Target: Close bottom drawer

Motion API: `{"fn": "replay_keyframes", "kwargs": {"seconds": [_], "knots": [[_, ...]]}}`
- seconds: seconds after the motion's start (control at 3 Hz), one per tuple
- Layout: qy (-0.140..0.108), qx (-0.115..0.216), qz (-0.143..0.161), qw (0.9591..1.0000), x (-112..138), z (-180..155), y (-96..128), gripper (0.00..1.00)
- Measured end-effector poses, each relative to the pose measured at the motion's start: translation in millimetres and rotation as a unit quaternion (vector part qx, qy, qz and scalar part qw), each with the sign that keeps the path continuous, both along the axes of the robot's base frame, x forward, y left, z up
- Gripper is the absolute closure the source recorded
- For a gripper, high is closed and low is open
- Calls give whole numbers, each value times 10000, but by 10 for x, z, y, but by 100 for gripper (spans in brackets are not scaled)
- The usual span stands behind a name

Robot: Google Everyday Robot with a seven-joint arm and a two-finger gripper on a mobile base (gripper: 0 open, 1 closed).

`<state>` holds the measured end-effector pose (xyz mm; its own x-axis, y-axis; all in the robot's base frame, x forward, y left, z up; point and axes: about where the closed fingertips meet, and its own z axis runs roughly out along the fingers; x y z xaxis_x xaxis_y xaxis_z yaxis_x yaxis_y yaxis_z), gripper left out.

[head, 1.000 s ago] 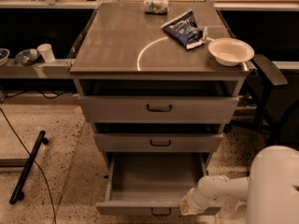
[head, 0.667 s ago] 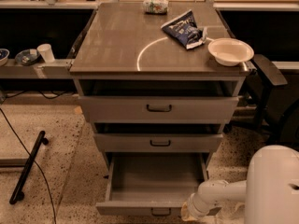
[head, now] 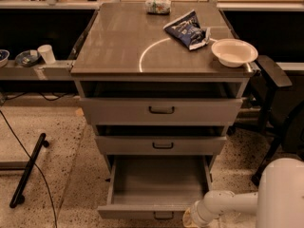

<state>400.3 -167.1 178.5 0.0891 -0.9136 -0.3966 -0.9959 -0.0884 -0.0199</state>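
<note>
The bottom drawer (head: 159, 212) of the grey metal cabinet (head: 156, 46) is pulled far out, and its empty inside shows. Its narrow front carries a small black loop handle (head: 163, 216) at the frame's lower edge. My white arm (head: 228, 204) reaches in from the lower right. My gripper (head: 189, 219) is low at the right end of the drawer front, just right of the handle, and is partly cut off by the frame's edge. The two drawers above are slightly ajar.
On the cabinet top lie a blue snack bag (head: 187, 30), a white bowl (head: 234, 52) and a small packet (head: 158, 5). A black chair (head: 275, 80) stands at the right. A black bar (head: 28, 170) and a cable lie on the floor at the left.
My arm and gripper have sunk a little toward the bottom edge of the view, staying by the drawer front's right end. The drawer stands out as far as before.
</note>
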Motion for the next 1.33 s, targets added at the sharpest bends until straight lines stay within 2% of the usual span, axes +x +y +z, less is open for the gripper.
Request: {"fn": "replay_keyframes", "kwargs": {"seconds": [0.33, 0.67, 1.33], "knots": [[-223, 271, -301, 9989, 107, -66, 38, 100], [-537, 512, -775, 9942, 282, -107, 77, 100], [-862, 606, -1550, 9823, 638, -228, 86, 100]]}}
